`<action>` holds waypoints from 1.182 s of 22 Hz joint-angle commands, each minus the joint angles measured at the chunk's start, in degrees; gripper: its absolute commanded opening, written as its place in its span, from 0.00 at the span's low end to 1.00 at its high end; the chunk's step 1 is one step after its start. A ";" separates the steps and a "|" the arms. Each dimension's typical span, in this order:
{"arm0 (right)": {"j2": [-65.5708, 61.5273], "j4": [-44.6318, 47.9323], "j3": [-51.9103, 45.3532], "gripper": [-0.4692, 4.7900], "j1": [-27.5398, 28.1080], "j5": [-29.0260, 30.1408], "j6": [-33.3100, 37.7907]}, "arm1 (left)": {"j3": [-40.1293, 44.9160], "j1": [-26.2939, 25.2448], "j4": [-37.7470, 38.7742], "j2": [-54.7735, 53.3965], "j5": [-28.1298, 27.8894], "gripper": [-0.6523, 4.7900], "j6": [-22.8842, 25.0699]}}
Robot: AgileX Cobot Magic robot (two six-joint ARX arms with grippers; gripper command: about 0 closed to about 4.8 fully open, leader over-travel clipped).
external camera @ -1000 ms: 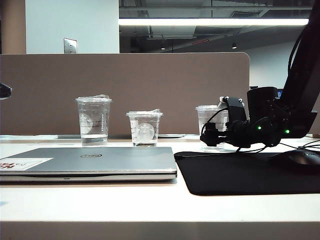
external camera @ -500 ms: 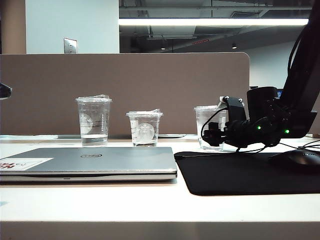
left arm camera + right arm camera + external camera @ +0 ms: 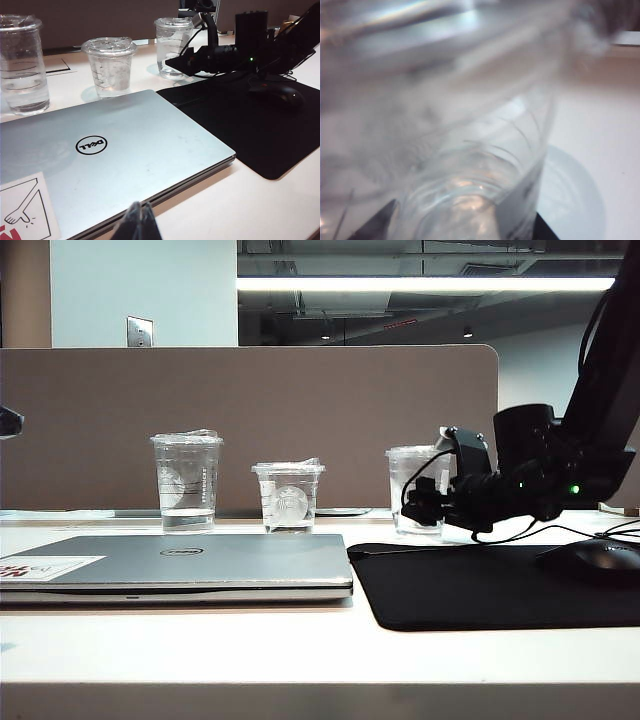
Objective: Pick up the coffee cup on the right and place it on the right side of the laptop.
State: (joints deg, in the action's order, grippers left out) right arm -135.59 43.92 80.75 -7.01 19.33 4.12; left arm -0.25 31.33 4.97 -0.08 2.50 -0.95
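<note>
The coffee cup (image 3: 410, 480), a clear lidded tumbler with ridge lines, is held just off the table at the back right, just behind the far edge of the black mat. My right gripper (image 3: 421, 508) reaches in level from the right and is shut on the cup's lower wall. In the right wrist view the cup (image 3: 470, 165) fills the picture, tilted, with a dark fingertip (image 3: 382, 217) at each side. The silver-grey laptop (image 3: 200, 560) lies closed at the front left. My left gripper (image 3: 140, 222) is shut and hangs over the laptop's (image 3: 115, 155) near edge, holding nothing.
A tall clear cup with a logo (image 3: 187, 480) and a shorter one (image 3: 289, 496) stand behind the laptop. A black mat (image 3: 480, 585) lies to the laptop's right, with a mouse (image 3: 595, 558) on it. A brown partition (image 3: 300, 410) closes off the back.
The right gripper's jaws have closed on the coffee cup. Cup and gripper have shifted slightly to the left, and the wrist has risen a little. The left arm has kept still.
</note>
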 commanded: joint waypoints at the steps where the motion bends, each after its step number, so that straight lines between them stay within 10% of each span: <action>1: 3.10 -0.92 0.20 0.69 -0.09 2.14 0.39 | -0.15 -0.09 -0.74 0.00 0.11 0.11 0.09; 26: 30.01 20.70 -44.28 0.69 -3.93 3.96 4.85 | -0.15 -0.09 -0.79 0.00 0.11 0.11 0.09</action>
State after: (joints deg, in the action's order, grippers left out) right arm -106.08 61.25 36.88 -10.33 22.63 9.02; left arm -0.25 31.33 4.97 -0.08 2.50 -0.97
